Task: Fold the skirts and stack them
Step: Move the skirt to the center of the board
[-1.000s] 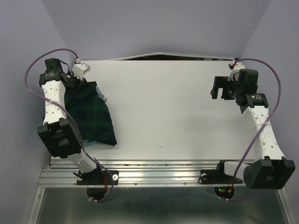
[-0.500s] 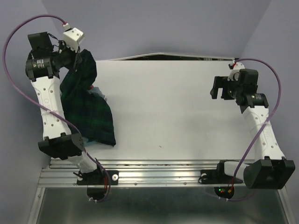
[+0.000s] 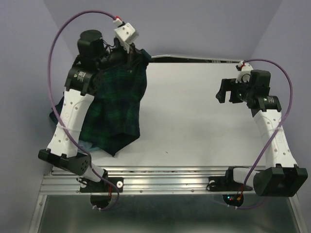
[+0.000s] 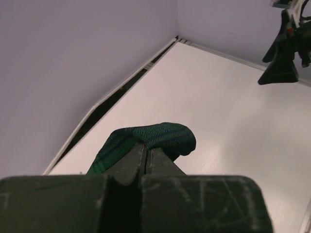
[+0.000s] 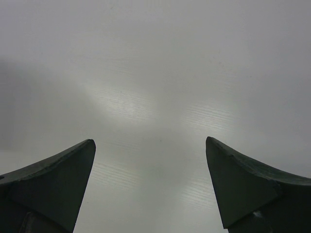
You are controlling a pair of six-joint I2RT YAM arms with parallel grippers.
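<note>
The skirt point(image 3: 115, 104) hung lengthwise from the left pincer point(image 4: 146, 151), which was clamped on a fold of it high over the far-left corner of the white table point(image 3: 194, 121) (hem pointing toward the near edge). The right pincer point(image 5: 149, 141) gaped wide above the table's right side. Lilac walls stood around.

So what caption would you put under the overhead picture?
Left fingers hold up a dark green-and-navy tartan cloth skirt over the white table; right fingers hover open.
</note>
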